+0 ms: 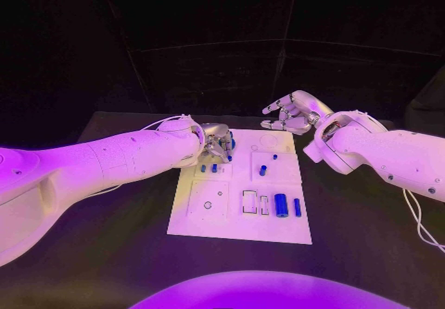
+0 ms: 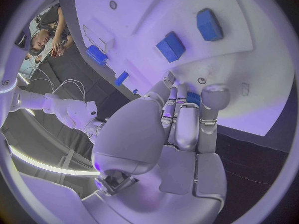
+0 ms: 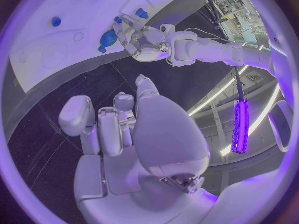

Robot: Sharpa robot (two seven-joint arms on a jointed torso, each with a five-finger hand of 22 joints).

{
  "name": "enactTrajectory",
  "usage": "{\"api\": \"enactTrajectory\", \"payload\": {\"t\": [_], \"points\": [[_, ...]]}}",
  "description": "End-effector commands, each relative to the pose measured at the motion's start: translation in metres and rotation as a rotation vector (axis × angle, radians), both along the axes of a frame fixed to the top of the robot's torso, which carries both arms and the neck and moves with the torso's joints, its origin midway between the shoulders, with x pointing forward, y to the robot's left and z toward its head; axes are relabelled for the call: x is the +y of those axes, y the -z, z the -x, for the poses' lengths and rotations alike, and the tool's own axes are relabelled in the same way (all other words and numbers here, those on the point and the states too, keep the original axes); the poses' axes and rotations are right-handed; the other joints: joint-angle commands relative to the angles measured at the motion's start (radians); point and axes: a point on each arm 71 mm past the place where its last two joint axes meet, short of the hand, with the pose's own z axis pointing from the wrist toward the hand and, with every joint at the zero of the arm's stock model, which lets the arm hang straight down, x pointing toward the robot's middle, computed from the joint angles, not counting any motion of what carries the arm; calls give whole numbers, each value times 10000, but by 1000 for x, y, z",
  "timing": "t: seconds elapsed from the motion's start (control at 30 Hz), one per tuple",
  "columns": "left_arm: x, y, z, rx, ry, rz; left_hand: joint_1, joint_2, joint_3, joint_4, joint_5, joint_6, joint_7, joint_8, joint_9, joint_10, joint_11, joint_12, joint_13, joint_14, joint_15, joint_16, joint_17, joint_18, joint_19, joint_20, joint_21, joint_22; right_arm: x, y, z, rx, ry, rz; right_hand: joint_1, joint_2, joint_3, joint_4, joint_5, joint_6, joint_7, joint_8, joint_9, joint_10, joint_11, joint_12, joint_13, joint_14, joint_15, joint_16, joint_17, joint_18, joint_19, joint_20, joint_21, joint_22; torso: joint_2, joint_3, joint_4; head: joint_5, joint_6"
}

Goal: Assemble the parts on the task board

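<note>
Black table (image 1: 111, 257) | left hand (image 1: 217, 143) at blue part (image 2: 193, 97)

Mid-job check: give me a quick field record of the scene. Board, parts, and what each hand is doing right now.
task board: white plate in the middle of the black table
loose parts: large blue cylinder and slimmer blue pin lying near the board's front right; small blue piece mid-board
left hand: over the board's far left corner, fingers part open beside a blue part
right hand: raised beyond the board's far right corner, fingers apart, holding nothing
contact: whether the left hand touches the blue part cannot be told
</note>
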Motion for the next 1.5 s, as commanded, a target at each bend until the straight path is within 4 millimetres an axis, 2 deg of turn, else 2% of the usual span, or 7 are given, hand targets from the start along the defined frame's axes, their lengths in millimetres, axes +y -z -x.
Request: {"api": "enactTrajectory", "payload": {"t": [0.03,0.67,1.07,1.23,1.5], "points": [[-2,4,2,147,126,-273,-93,9,95,-45,-29,98,-3,-77,-45,113,-3,-101,-93,67,20,64,-25,-79,44,-17,86,58,2,-1,0,-30,-108,-51,5,104,-14,34,30,57,-33,67,-5,-47,-15,27,-8,469,-73,-27,39,123,-8,-48,-52,10,-3,-2,-3,8,5],[-7,6,3,150,124,-284,-283,-64,229,-197,-29,48,81,-344,-242,255,39,-305,-345,101,46,80,-105,-123,87,1,323,334,3,-1,0,-28,-122,-62,5,104,-14,34,30,57,-33,67,-5,-47,-15,27,-8,469,-73,-27,39,123,-8,-48,-52,10,9,4,-4,8,18],[-8,7,4,278,181,-348,-369,-126,273,-286,-29,-62,109,-528,-362,319,57,-393,-455,113,65,85,-148,-131,91,19,383,408,3,-1,-1,30,-127,-32,14,108,-12,31,37,58,-33,68,-4,-46,-16,32,-8,471,-74,-26,43,125,-9,-48,-57,2,0,4,18,-8,11],[-8,8,4,349,134,-431,-335,41,444,-349,-27,170,61,-495,-376,485,12,-406,-511,117,35,92,-170,-122,83,10,401,436,3,-1,-1,51,-135,-22,14,108,-12,31,37,58,-33,68,-4,-46,-16,32,-8,471,-74,-26,43,125,-9,-48,-57,2,-4,5,17,-15,1],[-8,8,3,397,200,-437,-221,457,881,-449,-25,603,-39,-406,-375,902,-110,-380,-568,124,-52,113,-181,-117,81,-44,457,510,4,0,-1,61,-148,-19,19,113,-10,29,40,59,-34,70,-4,-45,-17,35,-8,471,-74,-28,41,124,-6,-49,-56,5,-11,11,32,-46,-21]]}}
